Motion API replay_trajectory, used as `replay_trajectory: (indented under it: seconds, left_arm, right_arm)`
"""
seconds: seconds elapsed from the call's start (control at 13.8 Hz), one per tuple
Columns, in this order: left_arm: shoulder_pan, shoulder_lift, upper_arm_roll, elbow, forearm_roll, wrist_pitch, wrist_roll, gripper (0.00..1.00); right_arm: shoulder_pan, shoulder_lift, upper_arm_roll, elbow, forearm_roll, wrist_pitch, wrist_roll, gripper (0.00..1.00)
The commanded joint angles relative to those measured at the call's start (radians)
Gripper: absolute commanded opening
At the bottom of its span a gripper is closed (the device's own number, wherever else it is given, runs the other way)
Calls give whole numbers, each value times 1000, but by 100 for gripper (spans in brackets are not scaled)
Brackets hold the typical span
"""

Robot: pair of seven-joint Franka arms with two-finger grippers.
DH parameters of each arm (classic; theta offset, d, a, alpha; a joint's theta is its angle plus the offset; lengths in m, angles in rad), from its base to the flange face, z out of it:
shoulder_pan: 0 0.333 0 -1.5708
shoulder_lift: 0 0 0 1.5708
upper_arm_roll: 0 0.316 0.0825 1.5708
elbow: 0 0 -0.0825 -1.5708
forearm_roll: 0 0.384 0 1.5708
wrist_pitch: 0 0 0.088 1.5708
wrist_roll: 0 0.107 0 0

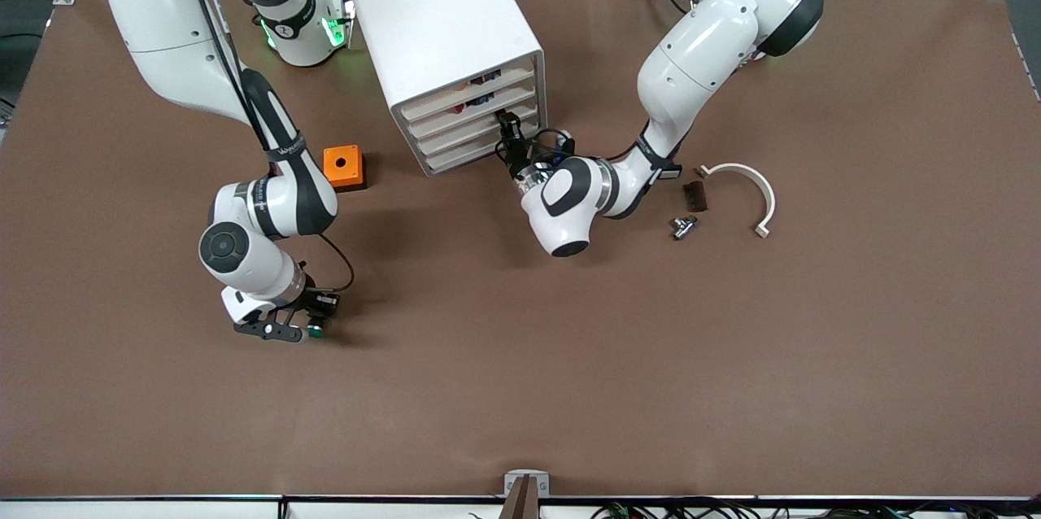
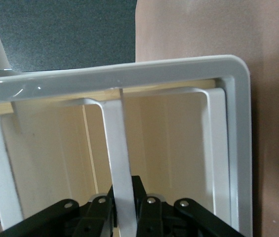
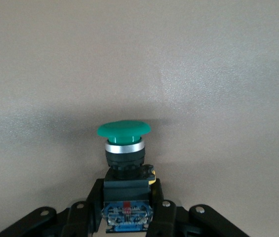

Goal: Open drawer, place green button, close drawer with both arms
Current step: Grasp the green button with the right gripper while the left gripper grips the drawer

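Green-capped button (image 3: 124,148) sits pinched in right jaws; left jaws pinch drawer (image 2: 119,163) lip.

White arms (image 1: 699,71), black joint bands, cables

Table (image 1: 854,356): brown surface under everything.
Orange cube (image 1: 343,167): dark hole on top; on the table beside the cabinet, toward the right arm's end.
White clamp (image 1: 750,192): curved half-ring, lying flat toward the left arm's end.
Dark block (image 1: 695,197): small, just beside the clamp.
Metal part (image 1: 682,227): small, silvery, nearer the front camera than the dark block.
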Motion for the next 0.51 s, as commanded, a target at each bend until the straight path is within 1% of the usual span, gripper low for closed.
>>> replay_trajectory:
  seconds: [0.0,0.07,0.22,0.29,0.43]
  left_arm:
    - [36,-1,2,4,-20,-8,-14,10]
    - [55,-2,0,6,-20,-8,-14,10]
    - [90,-2,0,9,-34,-11,-12,10]
    - [125,-2,0,9,-41,-13,-14,11]
    - [159,-4,0,10,-41,-19,-14,12]
  right_arm:
    - [1,-3,-3,0,-13,-4,12,0]
    - [3,-17,-2,-2,-12,-32,20,0]
    - [10,-75,-3,11,-12,-157,131,0]
    - [29,-139,-2,3,-12,-244,219,0]
    - [101,-212,-2,-9,-10,-351,407,0]
